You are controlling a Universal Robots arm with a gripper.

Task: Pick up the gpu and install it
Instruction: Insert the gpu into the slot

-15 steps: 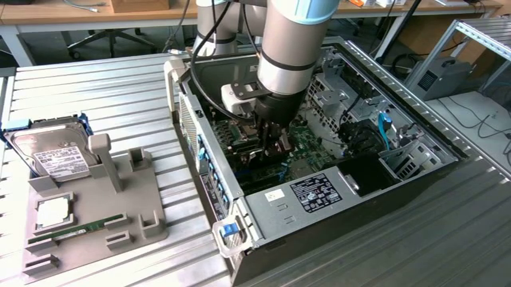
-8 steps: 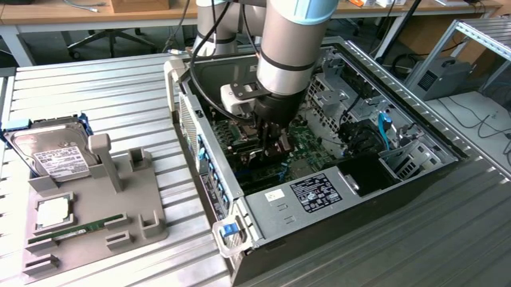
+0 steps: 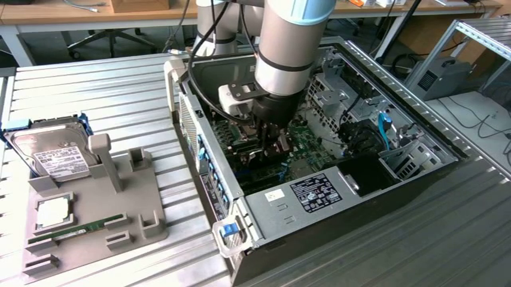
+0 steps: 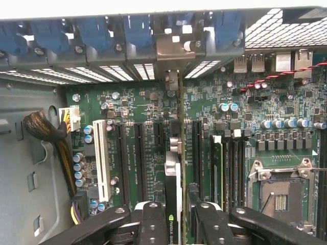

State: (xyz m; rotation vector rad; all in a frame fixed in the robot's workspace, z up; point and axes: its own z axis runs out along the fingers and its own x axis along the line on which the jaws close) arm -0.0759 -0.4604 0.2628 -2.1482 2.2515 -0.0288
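Observation:
The gpu (image 4: 172, 176) stands edge-on between my fingers, its black cooler edge with a green logo beside the thin green board. My gripper (image 4: 176, 220) is shut on it from both sides. The card hangs just over the green motherboard (image 4: 138, 109), in line with a long black slot, and its far end reaches the case's rear panel. In the exterior view my gripper (image 3: 269, 143) is down inside the open computer case (image 3: 319, 200), with the dark gpu (image 3: 273, 154) between the fingers above the motherboard (image 3: 310, 143).
A white slot (image 4: 102, 158), black slots (image 4: 139, 158), memory slots and an empty CPU socket (image 4: 278, 194) flank the card. A cable bundle (image 4: 46, 132) lies nearby. Outside the case, a grey holder (image 3: 119, 215) carries a hard drive (image 3: 52, 149) and a memory stick (image 3: 76, 230).

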